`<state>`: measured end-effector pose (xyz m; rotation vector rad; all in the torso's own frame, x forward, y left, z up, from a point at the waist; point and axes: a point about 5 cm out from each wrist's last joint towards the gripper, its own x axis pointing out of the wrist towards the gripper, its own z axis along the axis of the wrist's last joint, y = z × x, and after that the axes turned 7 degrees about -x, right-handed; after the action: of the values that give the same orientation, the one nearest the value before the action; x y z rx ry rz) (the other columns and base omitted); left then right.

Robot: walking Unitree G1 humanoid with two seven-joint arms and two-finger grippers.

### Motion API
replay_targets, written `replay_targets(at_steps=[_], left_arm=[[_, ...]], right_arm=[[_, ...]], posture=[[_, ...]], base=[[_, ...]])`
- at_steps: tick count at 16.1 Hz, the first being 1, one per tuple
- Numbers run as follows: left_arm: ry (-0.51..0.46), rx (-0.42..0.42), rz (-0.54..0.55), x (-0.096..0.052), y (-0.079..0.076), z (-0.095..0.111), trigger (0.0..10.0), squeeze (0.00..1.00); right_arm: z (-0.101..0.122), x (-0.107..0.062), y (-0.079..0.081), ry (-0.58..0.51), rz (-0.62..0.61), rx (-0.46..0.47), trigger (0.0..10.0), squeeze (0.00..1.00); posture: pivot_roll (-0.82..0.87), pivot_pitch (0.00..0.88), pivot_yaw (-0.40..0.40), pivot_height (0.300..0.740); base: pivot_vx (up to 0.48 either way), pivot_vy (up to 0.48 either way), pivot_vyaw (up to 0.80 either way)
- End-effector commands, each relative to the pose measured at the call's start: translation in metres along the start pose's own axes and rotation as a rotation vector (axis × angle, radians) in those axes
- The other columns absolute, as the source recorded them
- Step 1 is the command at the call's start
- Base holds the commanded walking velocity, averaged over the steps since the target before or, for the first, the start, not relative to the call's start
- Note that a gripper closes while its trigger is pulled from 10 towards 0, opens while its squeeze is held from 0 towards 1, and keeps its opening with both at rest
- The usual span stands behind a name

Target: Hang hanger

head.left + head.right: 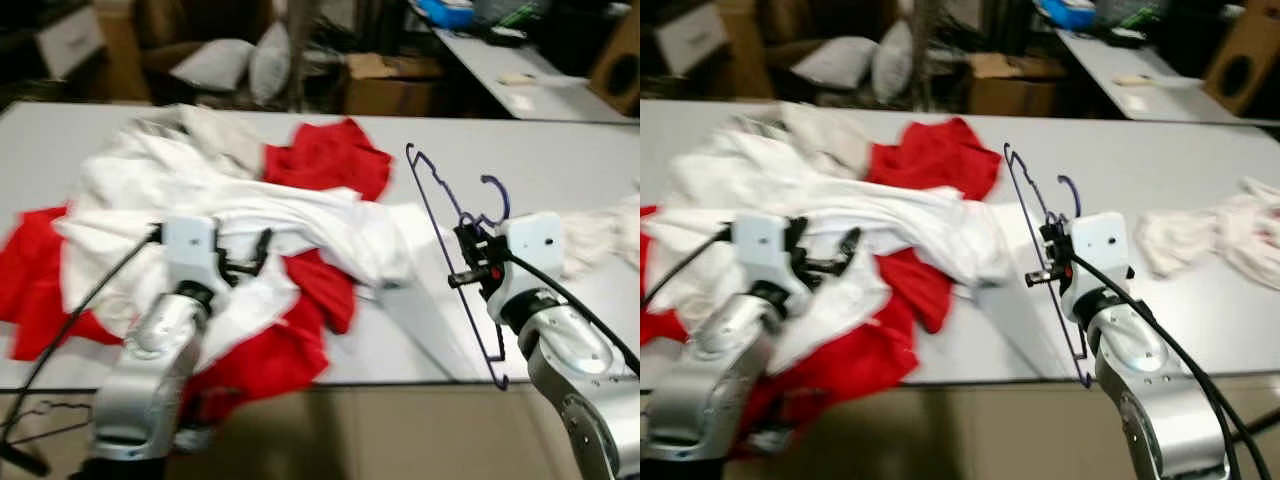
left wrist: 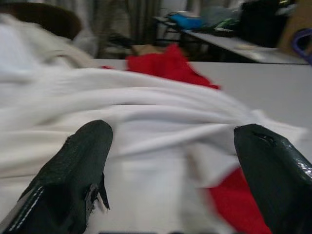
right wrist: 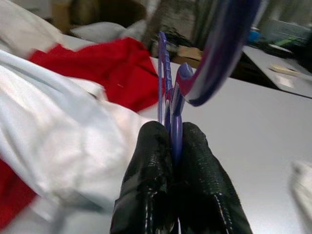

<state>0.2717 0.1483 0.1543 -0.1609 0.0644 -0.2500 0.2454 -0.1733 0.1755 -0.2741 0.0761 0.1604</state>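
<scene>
I stand at a long white table (image 1: 560, 170) piled with laundry. My right gripper (image 3: 174, 146) has its two black fingers pressed together on a thin purple hanger (image 1: 445, 235), holding it by the wire just below its hook, above the table's near right part. The hanger is tilted, its hook toward me and its frame slanting from the table's middle down past the front edge. My left gripper (image 2: 175, 161) hovers over a heap of white cloth (image 1: 200, 200), fingers spread wide apart with nothing between them. Red cloth (image 1: 325, 155) lies under and behind the white heap. A smaller white cloth (image 1: 1210, 235) lies at the table's right end.
</scene>
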Motion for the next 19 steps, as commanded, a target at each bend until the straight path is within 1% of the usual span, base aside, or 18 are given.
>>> replay_targets(at_steps=[1,2,4,6,8,10,13,15,17,18,19], left_arm=[[-0.011,0.022,0.025,-0.001,0.003,0.002,10.0,0.0],[-0.007,0.031,0.017,-0.001,0.001,-0.001,10.0,0.0],[-0.006,0.03,0.006,-0.001,-0.002,-0.003,10.0,0.0],[-0.006,0.027,0.002,0.001,-0.005,-0.004,10.0,0.0],[-0.006,0.03,-0.001,0.001,-0.005,-0.004,10.0,0.0],[-0.005,0.03,-0.004,0.001,-0.006,-0.004,10.0,0.0],[-0.003,0.033,-0.009,0.001,-0.007,-0.005,10.0,0.0],[-0.01,-0.001,-0.021,0.001,-0.011,-0.005,10.0,0.0],[-0.017,0.009,-0.04,0.001,-0.013,-0.004,10.0,0.0],[-0.019,0.003,-0.057,0.002,-0.015,-0.004,10.0,0.0],[-0.03,0.007,-0.064,0.002,-0.015,-0.003,10.0,0.0]], right_arm=[[0.003,0.001,0.0,-0.019,-0.02,0.02,10.0,0.0],[0.0,0.001,0.0,-0.011,-0.031,0.04,10.0,0.0],[-0.002,0.001,-0.002,-0.002,-0.05,0.004,10.0,0.0],[-0.006,-0.001,-0.004,0.001,-0.048,0.055,10.0,0.0],[-0.002,0.0,-0.003,-0.022,-0.066,0.045,10.0,0.0],[0.0,0.001,0.0,-0.026,-0.059,0.078,10.0,0.0],[-0.001,0.002,0.002,-0.019,-0.045,0.089,10.0,0.0],[-0.004,0.002,0.0,0.001,-0.061,0.105,10.0,0.0],[-0.004,0.001,0.0,-0.001,-0.057,0.108,10.0,0.0],[-0.003,0.001,0.001,-0.013,-0.047,0.085,10.0,0.0],[-0.003,0.001,0.002,-0.011,-0.048,0.08,10.0,0.0]], posture=[[0.03,0.015,-0.048,0.74],[0.03,0.014,-0.044,0.74],[0.02,0.014,-0.041,0.74],[0.02,0.014,-0.038,0.74],[0.02,0.015,-0.036,0.74],[0.02,0.016,-0.037,0.74],[0.03,0.017,-0.038,0.74],[0.02,0.018,-0.037,0.74],[0.02,0.018,-0.036,0.74],[0.02,0.018,-0.033,0.74],[0.02,0.018,-0.032,0.74]], base=[[0.0,-0.439,0.0],[0.0,-0.442,0.0],[0.0,-0.442,0.0],[0.0,-0.439,0.0],[0.0,-0.441,0.0],[0.0,-0.439,0.0],[0.0,-0.435,0.0],[0.0,0.0,0.0],[0.0,0.0,0.0],[0.0,0.0,0.0],[0.0,0.0,-0.8]])
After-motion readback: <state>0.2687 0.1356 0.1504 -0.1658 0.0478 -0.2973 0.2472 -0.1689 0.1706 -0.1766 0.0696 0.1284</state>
